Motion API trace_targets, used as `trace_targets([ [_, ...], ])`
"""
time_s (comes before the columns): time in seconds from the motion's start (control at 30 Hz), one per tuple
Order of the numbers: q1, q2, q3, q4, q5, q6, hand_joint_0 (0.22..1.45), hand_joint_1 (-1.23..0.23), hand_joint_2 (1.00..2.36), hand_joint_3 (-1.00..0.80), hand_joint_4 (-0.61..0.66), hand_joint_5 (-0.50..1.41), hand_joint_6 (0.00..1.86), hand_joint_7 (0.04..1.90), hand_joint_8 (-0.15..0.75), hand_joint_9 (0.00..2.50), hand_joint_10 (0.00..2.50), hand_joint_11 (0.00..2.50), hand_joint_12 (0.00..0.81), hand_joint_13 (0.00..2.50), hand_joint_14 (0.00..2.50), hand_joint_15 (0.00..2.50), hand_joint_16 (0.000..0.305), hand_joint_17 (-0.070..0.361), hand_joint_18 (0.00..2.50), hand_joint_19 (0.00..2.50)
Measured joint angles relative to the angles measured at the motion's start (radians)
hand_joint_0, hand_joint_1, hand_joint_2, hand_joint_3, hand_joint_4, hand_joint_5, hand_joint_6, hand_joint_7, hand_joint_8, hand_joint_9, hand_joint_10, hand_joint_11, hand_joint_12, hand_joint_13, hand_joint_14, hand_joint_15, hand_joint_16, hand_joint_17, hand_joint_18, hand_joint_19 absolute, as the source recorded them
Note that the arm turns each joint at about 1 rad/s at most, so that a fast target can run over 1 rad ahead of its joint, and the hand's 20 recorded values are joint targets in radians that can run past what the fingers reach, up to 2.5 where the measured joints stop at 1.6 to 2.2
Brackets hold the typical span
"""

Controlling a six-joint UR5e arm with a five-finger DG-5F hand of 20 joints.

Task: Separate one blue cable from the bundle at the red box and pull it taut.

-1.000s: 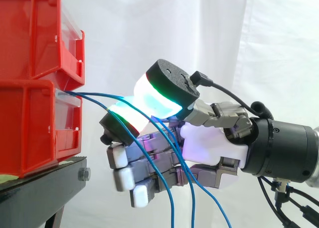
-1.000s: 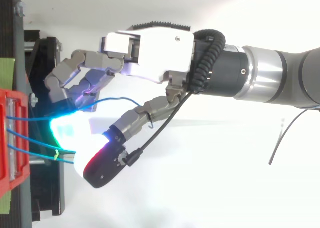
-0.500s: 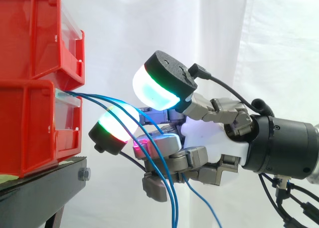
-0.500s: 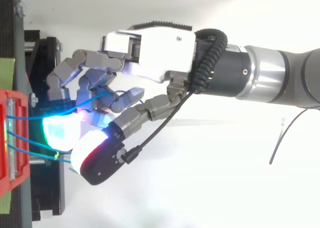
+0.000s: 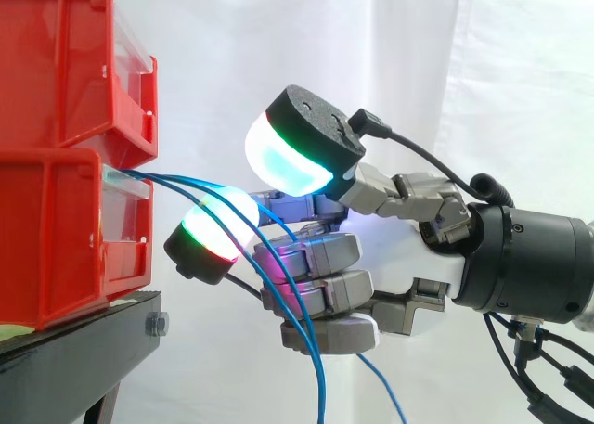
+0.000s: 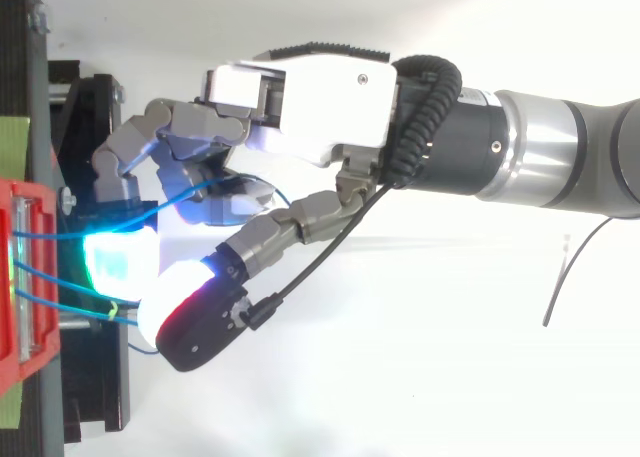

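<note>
A: Cables (image 5: 167,176), blue: where do we see them?
B: We see them leave the lower red bin (image 5: 46,238) and droop past the hand (image 5: 408,252).
A: And its grip?
B: We see its fingers (image 5: 325,253) curled round one blue cable (image 6: 55,235), near the bin.

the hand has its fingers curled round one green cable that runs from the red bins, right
Not quite: the cable is blue, not green. The side view shows the hand with its fingers curled round one blue cable that runs from the red bins.
</note>
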State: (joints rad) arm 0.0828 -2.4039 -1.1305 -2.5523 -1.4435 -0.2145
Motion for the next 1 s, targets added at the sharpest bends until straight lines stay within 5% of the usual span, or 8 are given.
trace_targets([
  [0.2, 0.002, 0.01, 0.0, -0.011, 0.0, -0.007, 0.51, -0.67, 1.0, -0.5, 0.18, -0.22, 0.89, 0.9, 0.398, 0.21, 2.5, 1.46, 0.425, 0.57, 2.5, 1.47, 0.046, 0.103, 1.34, 1.81],
  [0.43, 0.004, 0.038, -0.001, -0.107, 0.004, -0.064, 0.5, -0.65, 1.0, -0.5, 0.18, -0.23, 0.89, 0.89, 0.405, 0.12, 2.5, 1.71, 0.435, 0.56, 2.5, 1.52, 0.046, 0.103, 1.32, 1.72],
  [0.8, 0.013, 0.064, -0.009, -0.141, 0.041, -0.073, 0.5, -0.61, 1.0, -0.5, 0.19, -0.23, 0.89, 0.88, 0.401, 0.17, 2.5, 2.19, 0.455, 0.71, 2.5, 1.66, 0.052, 0.118, 1.31, 1.45],
  [1.0, 0.022, 0.097, -0.052, -0.148, 0.078, -0.074, 0.5, -0.59, 1.0, -0.5, 0.22, -0.22, 0.88, 0.87, 0.406, 0.32, 2.5, 2.5, 0.484, 0.85, 2.5, 1.74, 0.057, 0.128, 1.35, 1.29],
])
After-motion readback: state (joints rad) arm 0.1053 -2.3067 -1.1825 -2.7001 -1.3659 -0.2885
